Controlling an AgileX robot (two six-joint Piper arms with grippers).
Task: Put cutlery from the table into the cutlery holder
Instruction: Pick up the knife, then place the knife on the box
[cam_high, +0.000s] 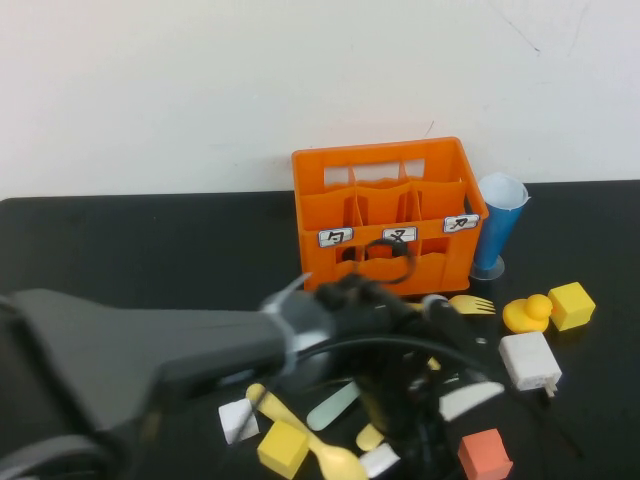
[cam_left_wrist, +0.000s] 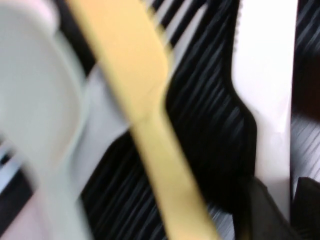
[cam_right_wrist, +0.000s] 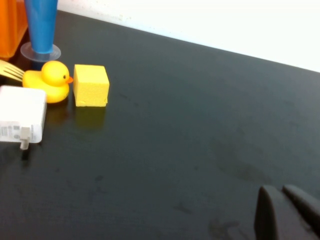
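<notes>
The orange cutlery holder stands at the back of the black table. My left arm reaches over the cutlery at the front centre. My left gripper is shut on the handle of a white knife. A yellow knife lies beside it. A yellow spoon, a mint spoon and a yellow fork lie on the table. My right gripper is shut and empty, over bare table at the right, out of the high view.
A blue cup stands right of the holder. A rubber duck, a yellow cube, a white charger and an orange cube sit at the right. Another yellow cube and a white cube lie front left.
</notes>
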